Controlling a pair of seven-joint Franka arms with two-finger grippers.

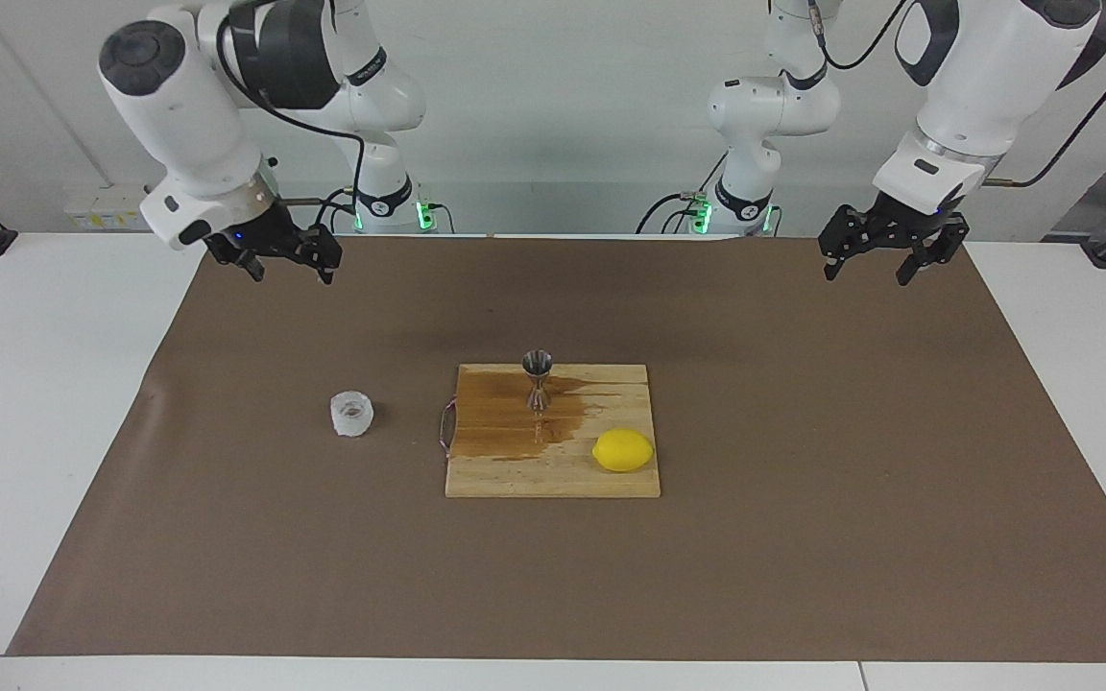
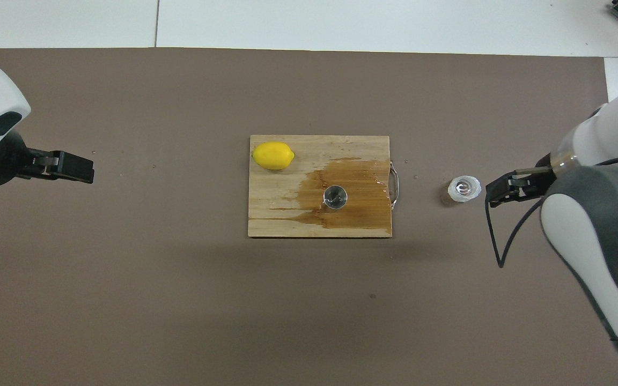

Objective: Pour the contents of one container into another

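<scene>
While both arms hang raised, fingers wide:
Cup (image 1: 351, 414): upright on mat, toward right arm's end.
Jigger (image 1: 538, 379): upright on wet board (image 1: 553, 475).
Right gripper (image 1: 286, 260): empty, over mat.
Left gripper (image 1: 882, 257): empty, over mat.

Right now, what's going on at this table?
Nothing is being handled. The glass cup stands alone on the brown mat, toward the right arm's end of the table. The steel jigger stands upright on the cutting board in a brown wet stain, with a lemon beside it. The right gripper hangs empty, jaws open, above the right arm's end of the mat. The left gripper waits open at its own end.
</scene>
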